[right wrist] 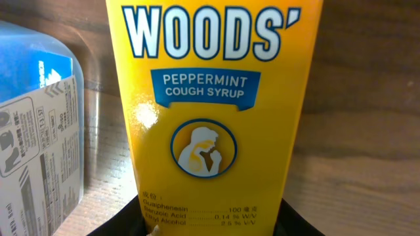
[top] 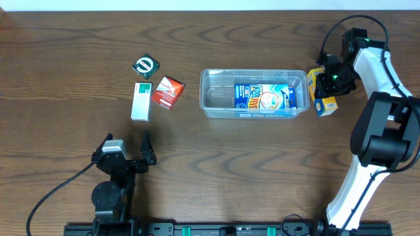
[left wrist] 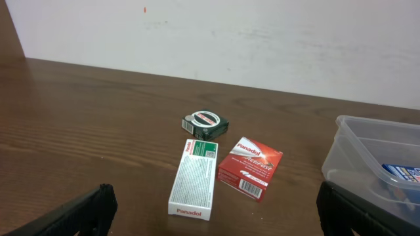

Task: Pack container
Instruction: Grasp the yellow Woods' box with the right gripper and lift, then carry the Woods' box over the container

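Note:
The clear plastic container (top: 209, 92) sits at the table's middle with a blue box (top: 264, 98) lying inside; its corner shows in the left wrist view (left wrist: 367, 154) and its wall in the right wrist view (right wrist: 39, 131). My right gripper (top: 325, 84) is shut on a yellow Woods' cough syrup box (right wrist: 213, 98) (top: 324, 105), just right of the container. My left gripper (top: 128, 152) is open and empty near the front left. A white Panadol box (left wrist: 195, 178), a red Panadol box (left wrist: 251, 167) and a green box (left wrist: 205, 122) lie left of the container.
The three small boxes also show in the overhead view: white (top: 141, 101), red (top: 167, 92), green (top: 146, 66). A pale wall (left wrist: 216, 39) rises behind the table's far edge. Bare wood lies between my left gripper and the boxes.

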Tool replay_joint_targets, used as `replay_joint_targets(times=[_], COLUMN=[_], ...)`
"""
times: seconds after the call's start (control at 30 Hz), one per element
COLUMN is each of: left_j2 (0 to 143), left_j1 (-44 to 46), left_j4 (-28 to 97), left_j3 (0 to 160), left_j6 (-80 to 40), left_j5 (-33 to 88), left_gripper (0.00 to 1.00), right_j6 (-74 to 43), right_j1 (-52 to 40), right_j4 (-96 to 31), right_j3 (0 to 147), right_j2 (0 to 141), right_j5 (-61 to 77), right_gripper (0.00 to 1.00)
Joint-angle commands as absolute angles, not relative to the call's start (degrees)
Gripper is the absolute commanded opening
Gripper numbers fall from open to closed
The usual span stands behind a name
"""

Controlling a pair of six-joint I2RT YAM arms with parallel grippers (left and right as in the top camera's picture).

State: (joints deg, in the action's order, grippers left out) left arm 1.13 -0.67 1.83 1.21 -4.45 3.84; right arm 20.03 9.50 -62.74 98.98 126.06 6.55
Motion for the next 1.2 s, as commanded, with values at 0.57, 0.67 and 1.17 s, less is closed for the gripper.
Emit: replay_joint_targets(times=[0.57, 0.67, 1.17], left_j2=[1.0, 1.0, 1.0], left_j1=[-0.9, -0.9, -0.9], left_j4=[3.7, 3.7, 3.7], left_j3=[0.2, 0.2, 0.2], left_j6=[-4.1, -4.1, -4.1], left_j5=[3.8, 3.8, 3.8], left_gripper=[0.98, 0.98, 0.98], right_j6=[16.7, 16.7, 29.2], right_j1=[8.2, 6.2, -17.9], right_j4=[-83.2, -84.0, -83.8], right_j3=[128.2, 129.4, 128.7], right_j2=[121.8, 119.9, 117.3], right_j5=[5.8, 5.8, 2.8], right_gripper=[0.38, 0.38, 0.39])
